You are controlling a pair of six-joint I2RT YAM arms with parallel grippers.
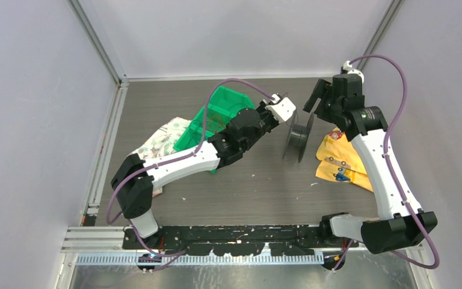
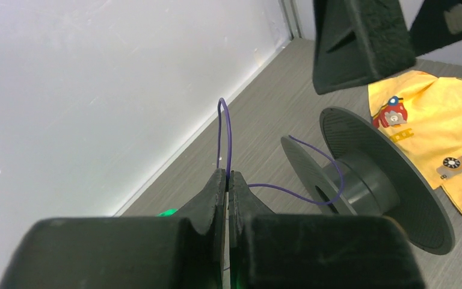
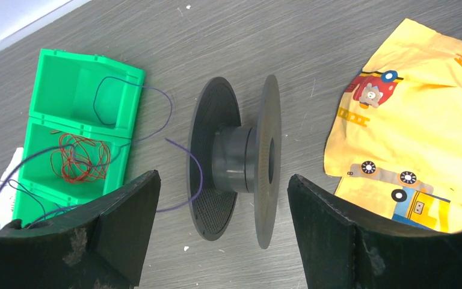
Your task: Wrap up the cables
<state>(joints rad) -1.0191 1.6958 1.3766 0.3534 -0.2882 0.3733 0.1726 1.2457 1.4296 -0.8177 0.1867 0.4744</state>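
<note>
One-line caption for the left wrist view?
Shut left gripper pinches a thin purple cable that loops toward the black spool.

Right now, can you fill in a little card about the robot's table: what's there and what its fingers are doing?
left fingers: shut on the purple wire
right fingers: open, over the spool, holding nothing
purple wire: runs from the left fingers in between the spool's discs
spool: black, standing on its rims, between bin and yellow cloth
bin: green, red wires inside
yellow cloth: flat on the table, right of the spool
</note>
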